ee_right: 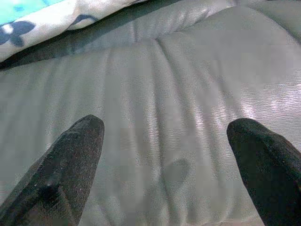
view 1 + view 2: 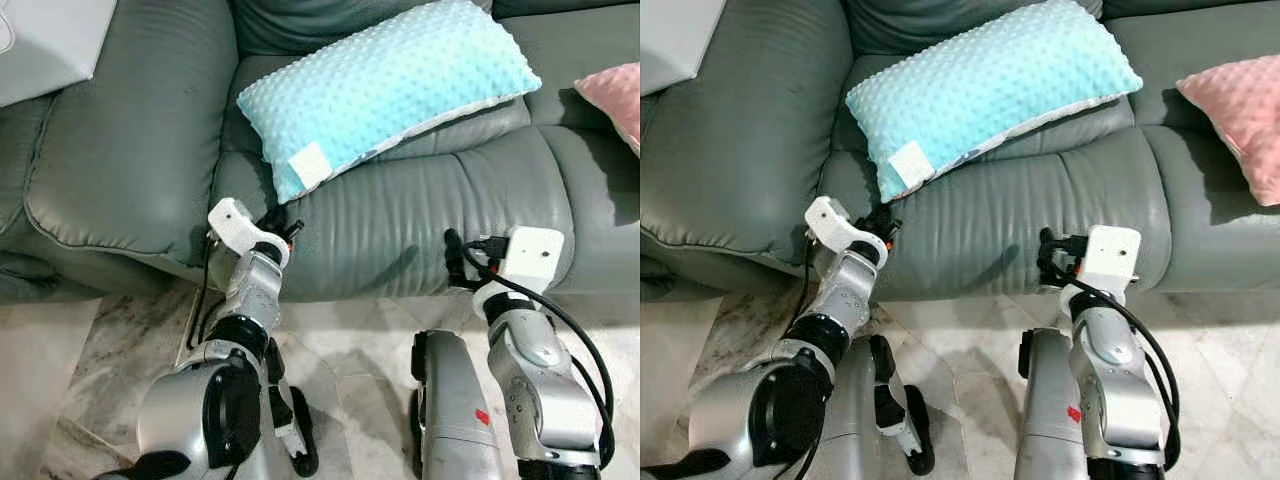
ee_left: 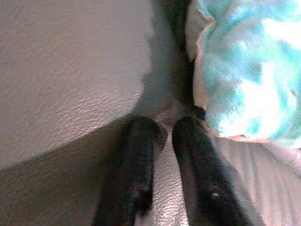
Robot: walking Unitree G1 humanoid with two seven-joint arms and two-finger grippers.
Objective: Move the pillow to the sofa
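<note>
A turquoise dotted pillow (image 2: pixel 390 85) with a white tag lies slanted on the grey sofa seat (image 2: pixel 400 220), leaning toward the backrest. My left gripper (image 2: pixel 283 228) is at the seat's front left, just below the pillow's tagged corner. In the left wrist view its fingers (image 3: pixel 141 141) stand close together with nothing between them, and the pillow (image 3: pixel 244 70) is just beyond. My right gripper (image 2: pixel 455 245) hovers at the seat's front edge, open. The right wrist view has bare cushion between its spread fingertips (image 1: pixel 80 136) and the pillow's patterned edge (image 1: pixel 47 19) farther off.
A pink pillow (image 2: pixel 615 95) lies on the sofa's right seat. The broad grey armrest (image 2: pixel 120 130) rises left of my left arm, with a white object (image 2: pixel 45 40) beyond it. Pale marble floor (image 2: pixel 350 340) runs along the sofa's front.
</note>
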